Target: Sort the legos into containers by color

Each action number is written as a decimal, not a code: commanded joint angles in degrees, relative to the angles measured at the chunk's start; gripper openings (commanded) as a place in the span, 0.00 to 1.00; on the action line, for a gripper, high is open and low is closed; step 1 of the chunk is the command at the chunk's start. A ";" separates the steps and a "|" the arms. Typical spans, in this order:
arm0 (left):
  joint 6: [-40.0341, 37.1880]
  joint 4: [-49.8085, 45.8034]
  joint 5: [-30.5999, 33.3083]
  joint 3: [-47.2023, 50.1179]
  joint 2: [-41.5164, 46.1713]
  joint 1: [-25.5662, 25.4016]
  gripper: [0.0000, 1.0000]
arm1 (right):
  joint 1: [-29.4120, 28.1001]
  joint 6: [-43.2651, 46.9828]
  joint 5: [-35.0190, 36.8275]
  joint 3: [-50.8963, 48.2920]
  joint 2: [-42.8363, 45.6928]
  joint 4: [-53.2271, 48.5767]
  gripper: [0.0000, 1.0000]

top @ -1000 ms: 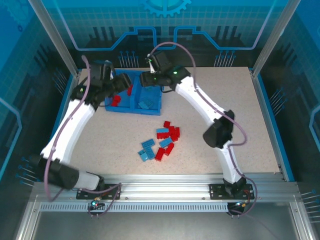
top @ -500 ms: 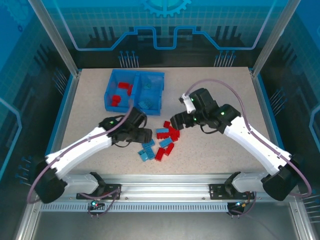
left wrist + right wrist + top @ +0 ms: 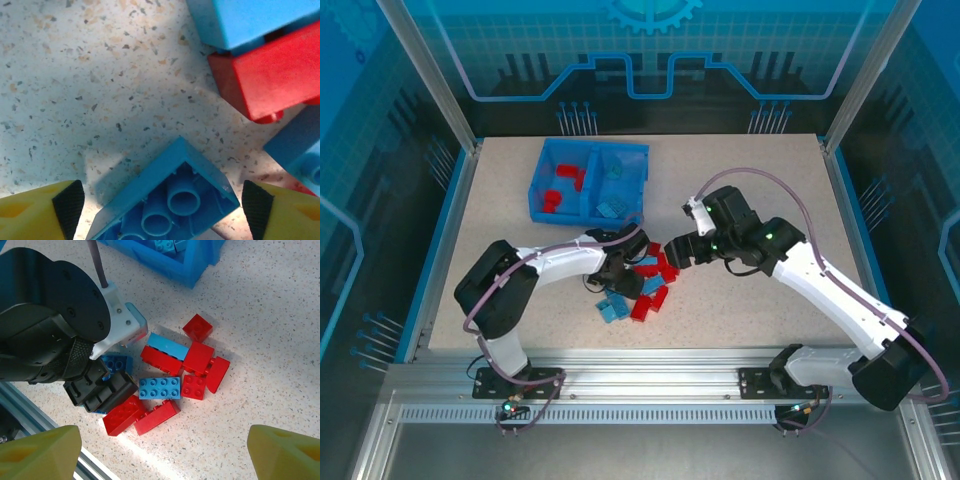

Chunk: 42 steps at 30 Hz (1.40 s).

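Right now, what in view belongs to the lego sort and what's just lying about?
In the job: loose legos, blue tray, red legos in its left compartment, blue legos in its right, left gripper, right gripper.
Just there: speckled table, aluminium rail, back panel.

upturned blue brick [image 3: 165,205]: lower part cut off by the left wrist view's bottom edge
red brick [image 3: 270,75]: right end runs off the same view
tray [image 3: 197,267]: mostly cut by the right wrist view's top edge
another blue brick [image 3: 116,362]: partly hidden under the left gripper [image 3: 102,392]
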<state>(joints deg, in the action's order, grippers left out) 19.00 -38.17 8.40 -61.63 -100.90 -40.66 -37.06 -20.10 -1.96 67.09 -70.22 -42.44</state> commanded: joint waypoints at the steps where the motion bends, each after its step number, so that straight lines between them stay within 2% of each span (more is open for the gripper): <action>1: -0.61 -0.18 3.14 -0.87 -0.69 0.00 0.73 | 0.67 -1.24 0.32 -0.79 1.58 0.01 0.87; 3: 0.77 -0.65 4.74 -0.76 -0.72 0.25 0.65 | 0.67 -1.60 0.54 -0.97 1.90 0.40 0.87; 8: 5.06 -0.55 7.94 0.94 1.02 1.34 0.53 | 0.67 -1.92 0.59 -0.73 1.84 0.24 0.87; 15: 9.90 3.06 4.21 4.75 5.63 6.49 0.35 | 0.70 -3.01 0.73 -0.21 2.01 0.24 0.87; 22: 10.57 -2.72 5.03 -1.92 13.45 7.09 0.31 | 0.67 -4.63 2.60 -0.12 3.98 0.59 0.87; 25: 9.17 -1.66 8.78 -8.68 15.32 7.10 0.30 | 0.67 -5.96 4.33 -0.07 5.03 1.10 0.87; 29: 6.01 1.26 14.18 -20.46 8.90 9.82 0.30 | 0.78 -7.82 8.16 -0.88 6.91 1.65 0.88; 35: 4.62 2.58 16.00 -38.19 -7.64 15.24 0.29 | 0.89 -10.12 8.85 -2.07 10.36 0.26 0.88; 42: 6.29 -0.11 12.45 -52.80 -22.99 19.22 0.36 | 1.02 -11.66 9.42 -4.05 15.05 -1.01 0.88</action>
<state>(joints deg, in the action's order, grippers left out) 25.39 -35.57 21.63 -109.43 -121.21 -22.59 -36.69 -30.15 6.22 63.94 -57.25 -42.41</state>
